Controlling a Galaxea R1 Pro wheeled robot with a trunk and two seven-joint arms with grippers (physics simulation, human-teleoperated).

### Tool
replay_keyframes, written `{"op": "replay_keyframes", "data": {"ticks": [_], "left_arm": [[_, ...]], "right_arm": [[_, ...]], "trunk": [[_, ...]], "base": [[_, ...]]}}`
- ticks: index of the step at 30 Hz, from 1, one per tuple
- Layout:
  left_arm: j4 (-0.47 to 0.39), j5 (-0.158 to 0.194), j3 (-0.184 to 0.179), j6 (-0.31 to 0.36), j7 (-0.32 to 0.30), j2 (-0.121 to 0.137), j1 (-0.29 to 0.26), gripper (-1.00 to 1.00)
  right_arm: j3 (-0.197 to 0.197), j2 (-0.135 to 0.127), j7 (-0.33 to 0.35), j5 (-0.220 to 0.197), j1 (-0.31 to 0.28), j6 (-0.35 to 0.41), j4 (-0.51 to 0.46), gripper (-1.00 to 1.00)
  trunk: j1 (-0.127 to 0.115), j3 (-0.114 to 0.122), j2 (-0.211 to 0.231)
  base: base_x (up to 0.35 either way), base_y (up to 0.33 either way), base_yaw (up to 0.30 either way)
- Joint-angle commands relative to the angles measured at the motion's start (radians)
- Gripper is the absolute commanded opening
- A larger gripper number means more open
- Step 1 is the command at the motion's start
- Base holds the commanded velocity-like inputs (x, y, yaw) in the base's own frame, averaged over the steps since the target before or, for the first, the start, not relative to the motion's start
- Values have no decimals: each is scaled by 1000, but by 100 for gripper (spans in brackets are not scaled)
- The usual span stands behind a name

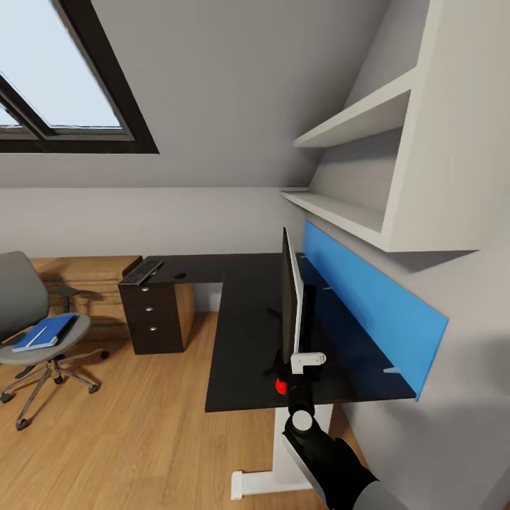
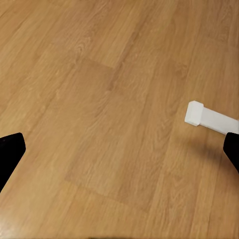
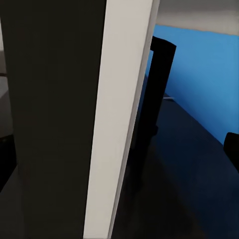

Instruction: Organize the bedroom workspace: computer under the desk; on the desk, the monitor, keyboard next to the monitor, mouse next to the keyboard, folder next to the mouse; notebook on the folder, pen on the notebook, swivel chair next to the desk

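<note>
Status: the monitor point(image 1: 290, 304) stands upright on the worktop point(image 1: 241, 333), seen edge-on, close in front of the blue back panel point(image 1: 368, 304). That step reads as largely done, subject to final positioning.

The right pincer point(image 1: 306, 365) is at the monitor's near edge. In the right wrist view the monitor's edge point(image 3: 119, 119) runs between the two dark fingertips point(image 3: 233, 149), which sit well apart, so the pincer is wide. Whether the pads touch the screen cannot be told.

The left pincer point(image 2: 119, 149) is likewise wide, holds nothing, and points at the wood floor point(image 2: 99, 99) near the white desk foot point(image 2: 209, 118).

Remaining steps, as judged from the head view:
- The keyboard point(image 1: 144, 270) lies on the far wing of the worktop, well apart from the monitor.
- The mouse point(image 1: 180, 275) sits just beside the keyboard.
- The folder point(image 1: 44, 333) rests on the swivel chair point(image 1: 28, 319) seat (a pale strip on it may be the pen; too small to tell).
- The chair stands apart from the worktop.
</note>
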Motion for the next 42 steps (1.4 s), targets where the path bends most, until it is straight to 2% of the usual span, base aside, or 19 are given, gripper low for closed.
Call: {"op": "replay_keyframes", "data": {"ticks": [1, 14, 32, 42], "left_arm": [[1, 6, 2, -2, -7, 0, -1, 100], [1, 6, 2, -2, -7, 1, -1, 100], [1, 6, 2, -2, -7, 2, -1, 100], [1, 6, 2, -2, -7, 1, -1, 100]], "right_arm": [[4, -1, -5, -9, -1, -6, 0, 100], [4, -1, -5, -8, -1, -6, 0, 100], [4, -1, -5, -8, -1, -6, 0, 100], [4, -1, -5, -8, -2, -6, 0, 100]], "trunk": [[0, -1, -1], [0, -1, -1], [0, -1, -1], [0, -1, -1]], "base": [[1, 0, 0], [115, 0, 0], [7, 0, 0], [0, -92, 0]]}}
